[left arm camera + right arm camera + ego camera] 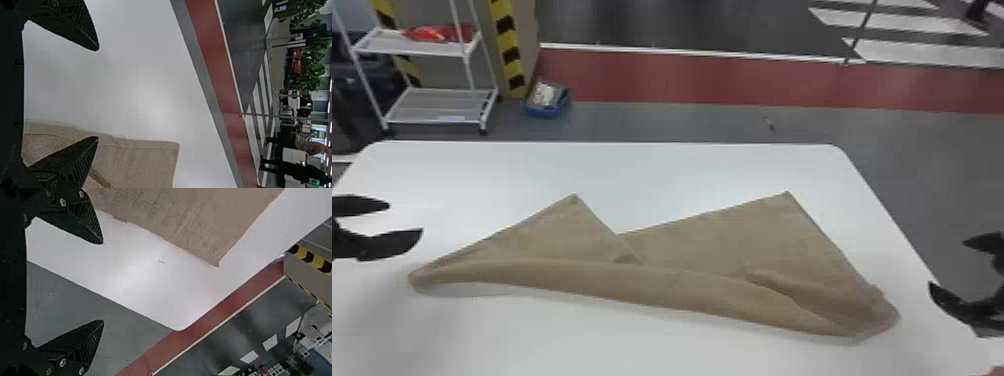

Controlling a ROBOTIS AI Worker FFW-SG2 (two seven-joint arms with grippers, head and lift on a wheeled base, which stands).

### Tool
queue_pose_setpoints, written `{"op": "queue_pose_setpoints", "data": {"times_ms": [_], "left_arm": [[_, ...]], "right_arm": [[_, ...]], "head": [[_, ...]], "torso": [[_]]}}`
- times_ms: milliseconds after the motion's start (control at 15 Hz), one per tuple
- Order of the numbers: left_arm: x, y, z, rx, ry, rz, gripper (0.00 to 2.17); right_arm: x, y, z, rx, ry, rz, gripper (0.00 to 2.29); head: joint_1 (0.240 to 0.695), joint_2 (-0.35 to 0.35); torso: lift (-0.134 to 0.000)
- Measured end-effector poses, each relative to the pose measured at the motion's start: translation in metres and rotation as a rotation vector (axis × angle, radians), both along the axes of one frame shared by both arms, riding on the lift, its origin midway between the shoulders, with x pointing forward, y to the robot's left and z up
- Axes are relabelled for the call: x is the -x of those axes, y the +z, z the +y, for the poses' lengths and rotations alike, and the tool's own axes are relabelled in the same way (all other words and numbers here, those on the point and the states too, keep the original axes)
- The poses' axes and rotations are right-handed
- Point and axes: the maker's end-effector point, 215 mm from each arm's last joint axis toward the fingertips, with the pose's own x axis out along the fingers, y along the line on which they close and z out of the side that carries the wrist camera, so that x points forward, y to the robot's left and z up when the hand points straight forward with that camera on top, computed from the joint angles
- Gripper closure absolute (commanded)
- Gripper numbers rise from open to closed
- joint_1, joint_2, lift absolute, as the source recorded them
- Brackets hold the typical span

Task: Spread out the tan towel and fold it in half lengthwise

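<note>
The tan towel [712, 250] lies crookedly on the table, two pointed corners toward the far side and a rolled-over fold along its near side. My left gripper [407, 217] stands open left of the towel, holding nothing. Beyond the right end of the towel, at the table's right edge, my right gripper [949, 265] is open as well. In the left wrist view the towel [137, 160] shows behind one finger of the left gripper [98, 94]. One corner of the towel [188, 223] appears in the right wrist view, apart from the right gripper [103, 282].
The white table [682, 165] has rounded far corners. Past it on the floor stand a white shelf cart [439, 106] and a blue bin [547, 111]. Part of a hand [996, 371] shows at the bottom right corner.
</note>
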Motion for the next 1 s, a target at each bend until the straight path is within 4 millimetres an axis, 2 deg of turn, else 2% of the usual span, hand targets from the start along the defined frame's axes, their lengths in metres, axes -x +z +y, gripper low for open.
{"op": "queue_pose_setpoints", "data": {"times_ms": [200, 600, 1000], "left_arm": [[0.01, -0.003, -0.003, 0.003, 0.026, 0.016, 0.08], [0.029, -0.003, -0.002, 0.011, 0.073, 0.042, 0.08], [0.032, 0.003, -0.002, 0.012, 0.085, 0.043, 0.08]], "right_arm": [[0.001, -0.009, 0.0, 0.075, 0.069, 0.071, 0.22], [0.011, -0.054, 0.016, 0.208, 0.175, 0.219, 0.22], [0.024, -0.081, 0.023, 0.261, 0.219, 0.299, 0.29]], "head": [[0.695, -0.149], [0.695, -0.137], [0.695, -0.127]], "torso": [[-0.123], [-0.123], [-0.123]]}}
